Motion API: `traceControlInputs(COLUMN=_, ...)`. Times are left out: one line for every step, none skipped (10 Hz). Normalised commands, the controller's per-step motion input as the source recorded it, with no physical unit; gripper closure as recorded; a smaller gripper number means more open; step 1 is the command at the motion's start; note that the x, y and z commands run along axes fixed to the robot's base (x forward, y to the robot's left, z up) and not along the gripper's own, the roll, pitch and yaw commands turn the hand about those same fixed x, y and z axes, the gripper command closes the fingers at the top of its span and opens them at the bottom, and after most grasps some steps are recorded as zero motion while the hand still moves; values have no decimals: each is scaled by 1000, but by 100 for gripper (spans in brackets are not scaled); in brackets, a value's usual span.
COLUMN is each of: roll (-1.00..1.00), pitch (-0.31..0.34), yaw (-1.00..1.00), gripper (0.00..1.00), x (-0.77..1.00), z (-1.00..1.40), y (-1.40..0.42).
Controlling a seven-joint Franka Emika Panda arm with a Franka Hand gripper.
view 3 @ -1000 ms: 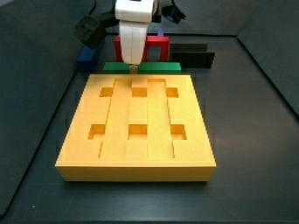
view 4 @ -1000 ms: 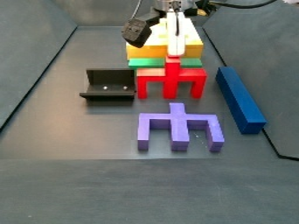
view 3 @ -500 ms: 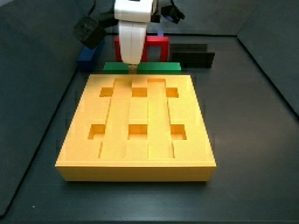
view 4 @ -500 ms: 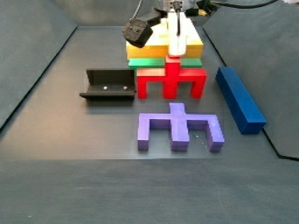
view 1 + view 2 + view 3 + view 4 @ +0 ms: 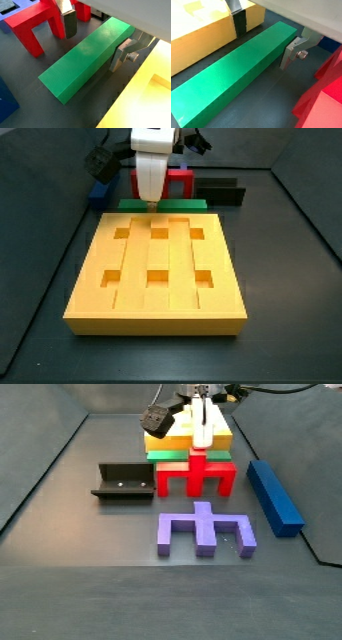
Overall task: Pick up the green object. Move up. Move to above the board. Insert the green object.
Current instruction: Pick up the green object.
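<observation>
The green object (image 5: 87,57) is a long green bar lying flat on the floor between the yellow board (image 5: 156,267) and a red piece (image 5: 195,474). It also shows in the wrist view (image 5: 234,80) and in both side views (image 5: 181,203) (image 5: 167,454). My gripper (image 5: 93,37) is lowered over the bar, open, one finger on each long side and neither pad touching it. One finger (image 5: 240,22) stands on the board side, the opposite finger (image 5: 291,52) on the red side. In the side view the gripper (image 5: 151,196) sits at the board's far edge.
A purple comb-shaped piece (image 5: 205,529) and a long blue bar (image 5: 274,496) lie on the floor. The fixture (image 5: 123,482) stands beside the red piece. A black block (image 5: 225,194) lies behind the board. Dark walls enclose the floor.
</observation>
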Motion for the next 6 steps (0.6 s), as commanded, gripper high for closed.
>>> traceControlInputs(roll=0, pitch=0, yaw=0, gripper=0, x=-34, z=0, y=0)
traceControlInputs(roll=-1, pitch=16, yaw=0, gripper=0, x=-114, z=209, y=0)
traceControlInputs(roll=0, pitch=0, yaw=0, gripper=0, x=-457, z=214, y=0)
traceControlInputs(roll=0, pitch=0, yaw=0, gripper=0, x=-346, z=143, y=0)
traceControlInputs(roll=36, pitch=0, yaw=31, gripper=0, x=-137, z=0, y=0)
traceControlInputs(roll=126, pitch=0, yaw=26, gripper=0, x=0, z=-166, y=0)
